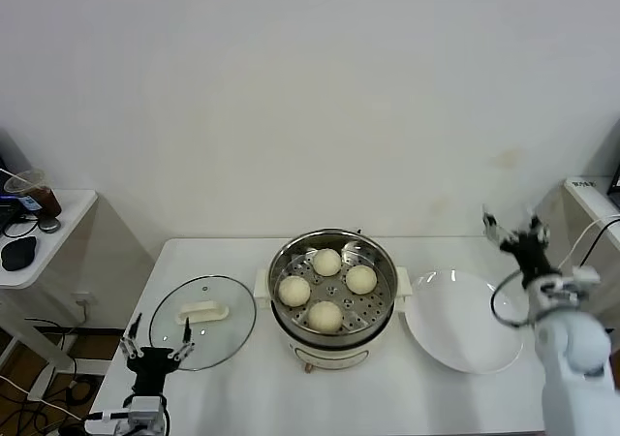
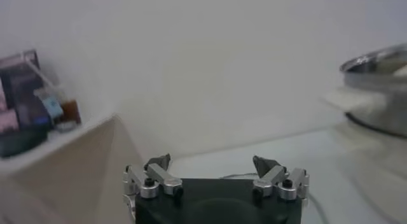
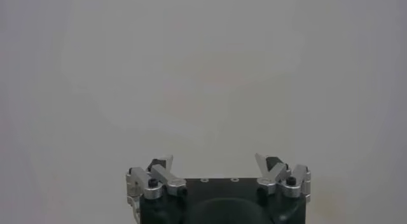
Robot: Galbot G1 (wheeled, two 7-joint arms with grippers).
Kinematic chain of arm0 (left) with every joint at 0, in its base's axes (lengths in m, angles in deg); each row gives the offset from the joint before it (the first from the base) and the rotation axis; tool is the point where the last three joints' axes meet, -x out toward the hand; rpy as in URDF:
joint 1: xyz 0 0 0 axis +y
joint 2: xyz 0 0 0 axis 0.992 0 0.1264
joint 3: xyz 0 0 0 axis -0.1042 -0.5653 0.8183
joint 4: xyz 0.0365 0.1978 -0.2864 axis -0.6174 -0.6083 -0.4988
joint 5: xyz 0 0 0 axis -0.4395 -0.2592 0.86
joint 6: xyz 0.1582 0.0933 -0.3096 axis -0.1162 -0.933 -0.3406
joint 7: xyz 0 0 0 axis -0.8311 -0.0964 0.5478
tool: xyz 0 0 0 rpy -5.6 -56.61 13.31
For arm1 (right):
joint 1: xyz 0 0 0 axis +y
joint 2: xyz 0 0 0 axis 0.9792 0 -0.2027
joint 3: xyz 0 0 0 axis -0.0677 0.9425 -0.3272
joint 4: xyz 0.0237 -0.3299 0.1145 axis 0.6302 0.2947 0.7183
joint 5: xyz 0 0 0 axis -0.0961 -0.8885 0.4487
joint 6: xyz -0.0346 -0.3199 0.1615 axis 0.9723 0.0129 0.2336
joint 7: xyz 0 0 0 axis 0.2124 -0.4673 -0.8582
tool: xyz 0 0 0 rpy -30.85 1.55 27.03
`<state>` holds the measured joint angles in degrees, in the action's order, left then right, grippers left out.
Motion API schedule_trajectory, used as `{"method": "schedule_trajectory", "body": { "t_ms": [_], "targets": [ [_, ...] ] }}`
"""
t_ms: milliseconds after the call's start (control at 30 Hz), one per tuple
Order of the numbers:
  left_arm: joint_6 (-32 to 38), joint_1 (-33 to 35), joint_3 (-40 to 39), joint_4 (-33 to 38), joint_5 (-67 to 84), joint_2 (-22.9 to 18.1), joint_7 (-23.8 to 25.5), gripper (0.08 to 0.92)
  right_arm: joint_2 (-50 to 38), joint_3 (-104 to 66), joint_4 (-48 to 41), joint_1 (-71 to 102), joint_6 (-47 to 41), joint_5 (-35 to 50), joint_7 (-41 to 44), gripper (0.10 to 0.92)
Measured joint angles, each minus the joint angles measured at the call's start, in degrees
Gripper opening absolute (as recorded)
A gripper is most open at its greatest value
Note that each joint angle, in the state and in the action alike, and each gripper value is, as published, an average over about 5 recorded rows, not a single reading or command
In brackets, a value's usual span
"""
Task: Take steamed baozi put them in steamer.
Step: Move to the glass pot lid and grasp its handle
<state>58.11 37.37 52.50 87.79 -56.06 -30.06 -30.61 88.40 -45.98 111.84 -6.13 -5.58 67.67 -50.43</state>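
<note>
All four steamed baozi [image 1: 325, 288] appear to sit in the steamer [image 1: 332, 298]; both the left gripper [image 1: 157, 344] and the right gripper [image 1: 511, 227], wide and empty, should keep clear.

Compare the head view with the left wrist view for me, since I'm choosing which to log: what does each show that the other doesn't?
Only the head view shows four baozi on the steamer's tray, the glass lid, the empty white plate and the raised open right gripper. Only the left wrist view shows the pink things on the side shelf. Both show the steamer, the open, empty left gripper, the table and the cluttered side shelf.
</note>
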Motion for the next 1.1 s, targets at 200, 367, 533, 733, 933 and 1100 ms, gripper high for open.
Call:
{"method": "schedule_trajectory", "body": {
  "t_ms": [200, 367, 533, 733, 933, 1100],
  "targets": [
    [1.94, -2.75, -0.7, -3.96, -20.54, 3.47, -1.94, 0.823, 5.0, -3.35, 2.65, 7.05, 1.06, -1.78, -2.34, 0.823],
    [2.3, -3.99, -3.53, -7.46, -38.16, 8.61, -3.72, 0.823, 7.68, -5.18, 4.15, 10.77, 1.52, -3.14, -3.42, 0.823],
    [-1.23, -5.48, -7.25, -10.78, -51.82, 12.59, -3.66, 0.823, 9.54, -6.01, 5.28, 13.66, 1.66, -4.43, -3.89, 0.823],
    [-6.99, -8.3, -10.95, -14.39, -59.55, 14.14, -2.92, 0.823, 11.39, -6.44, 5.99, 15.71, 1.82, -5.97, -4.46, 0.823],
    [-11.04, -11.01, -13.19, -17.57, -62.67, 14.38, -2.56, 0.823, 12.42, -6.99, 6.19, 16.64, 1.94, -6.85, -4.9, 0.823],
    [-13.22, -13.01, -14.77, -20.03, -63.59, 13.95, -2.44, 0.823, 13.14, -7.18, 6.34, 17.03, 1.93, -7.27, -5.09, 0.823]
  ]
}}
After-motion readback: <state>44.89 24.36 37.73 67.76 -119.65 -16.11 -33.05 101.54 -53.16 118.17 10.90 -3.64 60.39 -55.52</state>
